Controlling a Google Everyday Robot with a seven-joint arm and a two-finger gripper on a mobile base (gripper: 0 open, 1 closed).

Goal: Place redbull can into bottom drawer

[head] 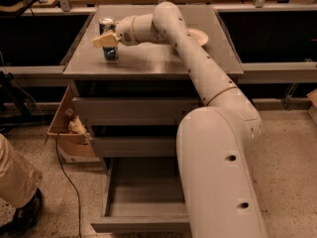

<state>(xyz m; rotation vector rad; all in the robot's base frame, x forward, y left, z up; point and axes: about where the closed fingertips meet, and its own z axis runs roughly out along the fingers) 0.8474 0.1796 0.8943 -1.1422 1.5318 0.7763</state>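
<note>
can (110, 53): on tabletop (148, 62), 8 o'clock from its centre
gripper (102, 40): before the can's middle, arm (198, 66) coming from 4 o'clock
bowl (200, 36): on tabletop, 3 o'clock, partly behind arm
bottom drawer (141, 200): lowest under tabletop, pulled out toward 6 o'clock
box (62, 129): on floor, 9 o'clock of the drawers

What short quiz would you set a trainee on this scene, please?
1. True or false: the bottom drawer is pulled open.
2. Where does the redbull can stand? A: on the cabinet top; B: in the bottom drawer; C: on the floor.
3. Fill in: the gripper is up over the cabinet top, right at the ____.
Key: 1 true; 2 A; 3 redbull can.
</note>
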